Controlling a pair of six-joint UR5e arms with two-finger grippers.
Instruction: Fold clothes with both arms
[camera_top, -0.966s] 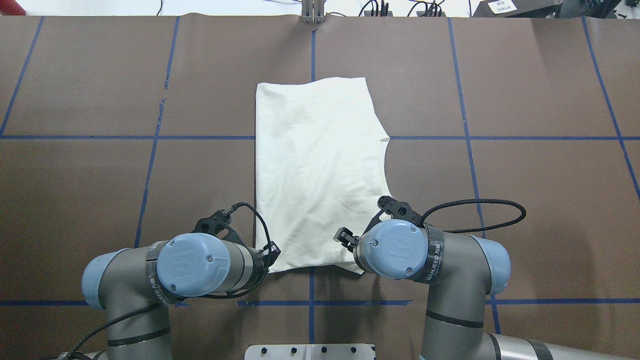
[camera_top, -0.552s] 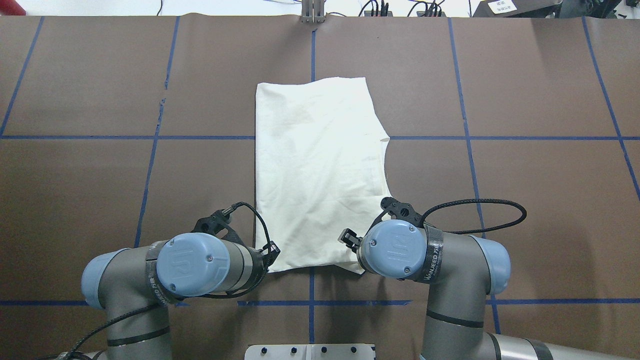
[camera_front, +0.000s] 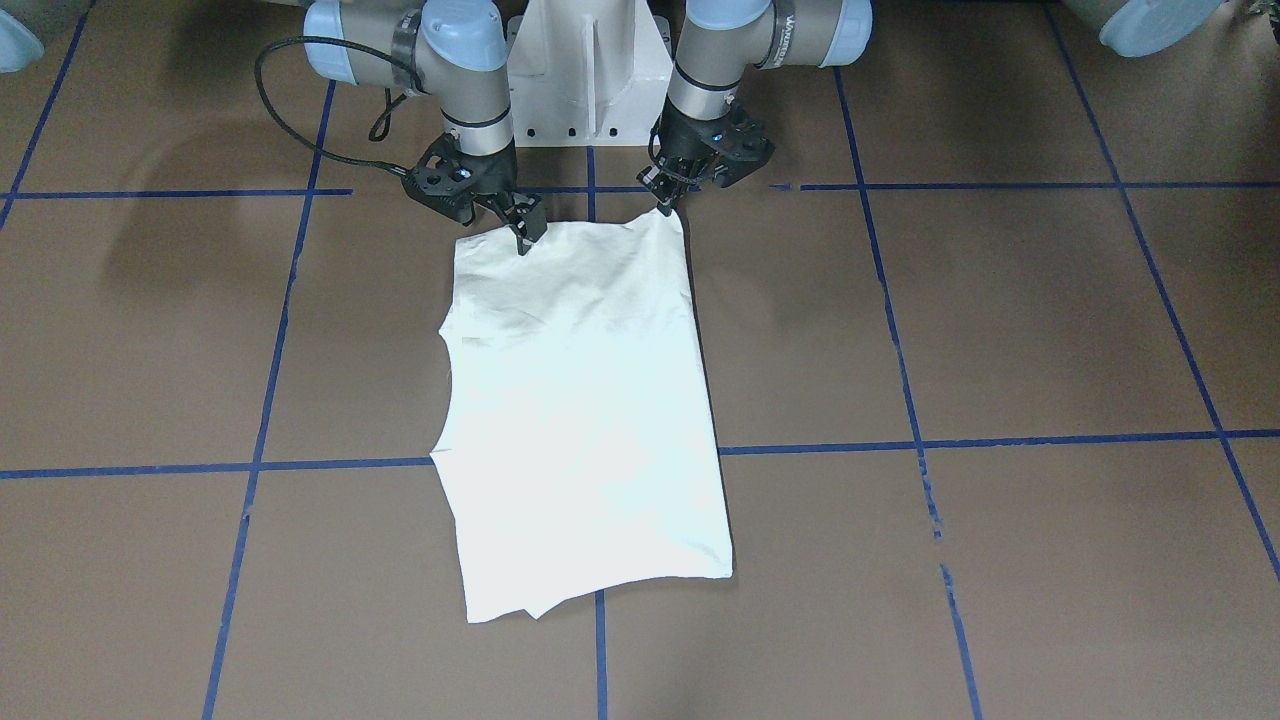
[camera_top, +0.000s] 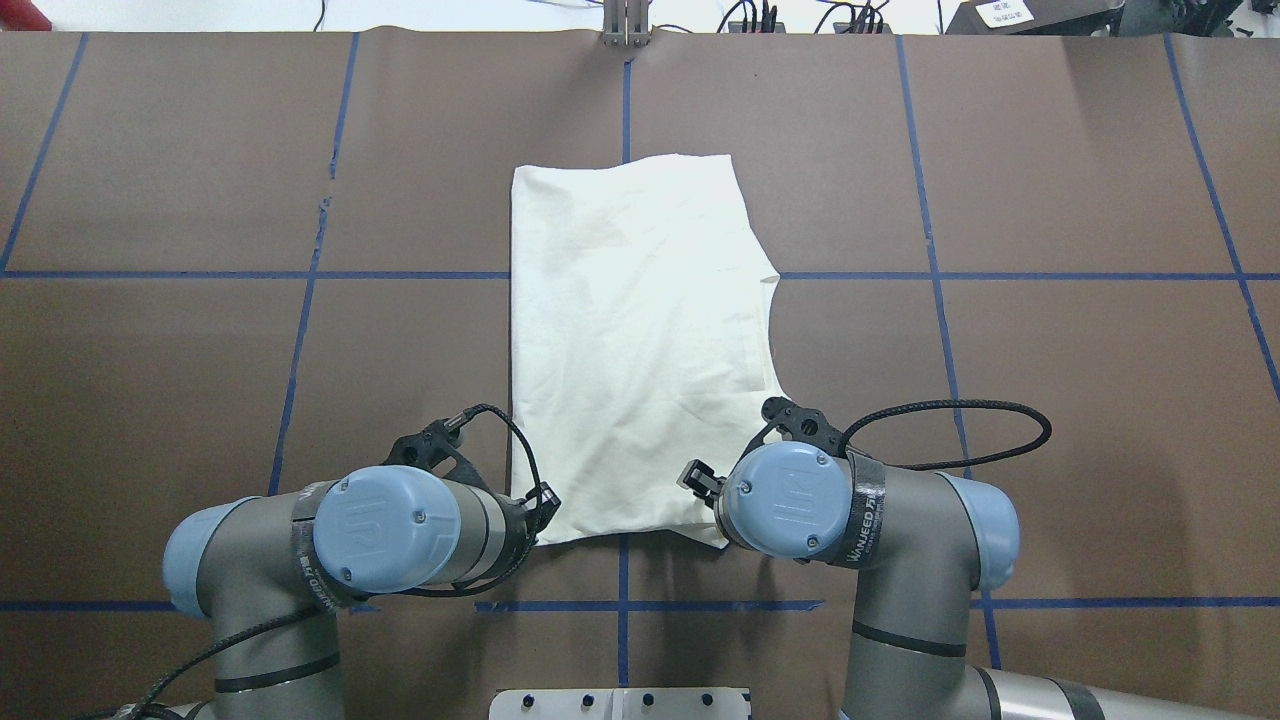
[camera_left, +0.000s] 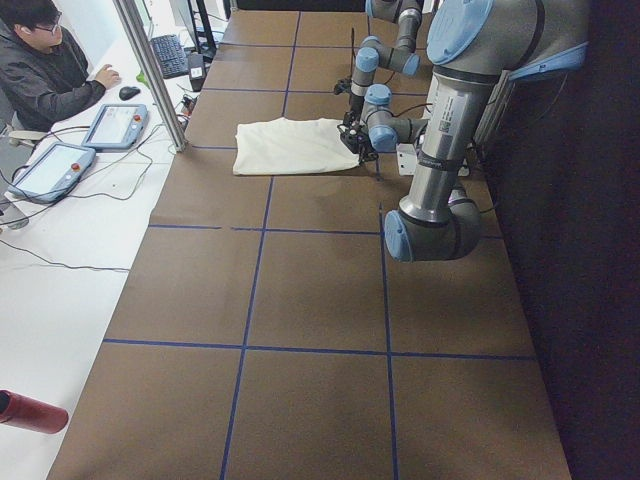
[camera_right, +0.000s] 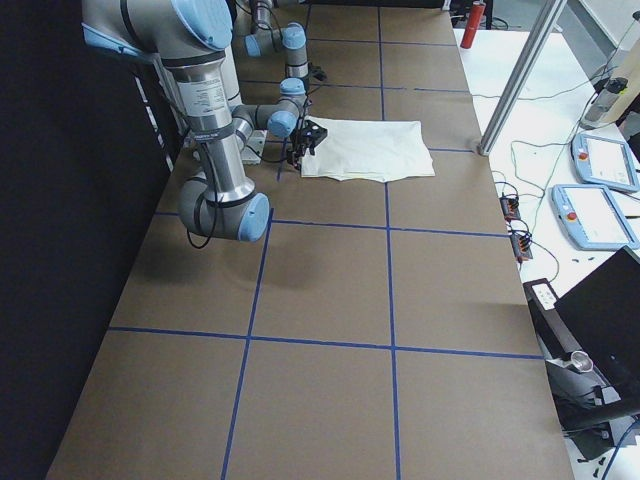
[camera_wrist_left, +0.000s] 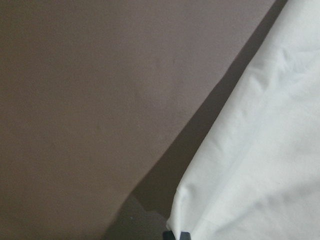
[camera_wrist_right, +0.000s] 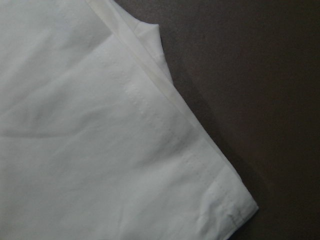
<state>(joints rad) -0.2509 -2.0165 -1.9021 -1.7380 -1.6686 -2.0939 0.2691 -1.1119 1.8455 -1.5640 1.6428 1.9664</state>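
The cream shirt (camera_top: 630, 340) lies plain side up on the brown table, folded into a long strip; no print shows. It also shows in the front view (camera_front: 580, 400). My left gripper (camera_front: 666, 203) is shut on the strip's near corner on my left, which rises into a small peak. The left wrist view shows that corner (camera_wrist_left: 260, 150) over its shadow. My right gripper (camera_front: 524, 238) stands with its tips on the near edge, a little in from the other corner. It is open and does not pinch the fabric. The right wrist view shows only the flat hemmed corner (camera_wrist_right: 100, 140).
Blue tape lines (camera_top: 625, 600) cross the table. The white pedestal (camera_front: 585, 60) stands just behind both wrists. An operator (camera_left: 50, 60), tablets (camera_left: 115, 125) and a metal post (camera_left: 150, 70) are beyond the far edge. A red bottle (camera_left: 30, 412) lies off the table.
My right wrist has shifted slightly, its fingers turning a little toward the shirt's near edge. The left arm and the shirt have not moved.
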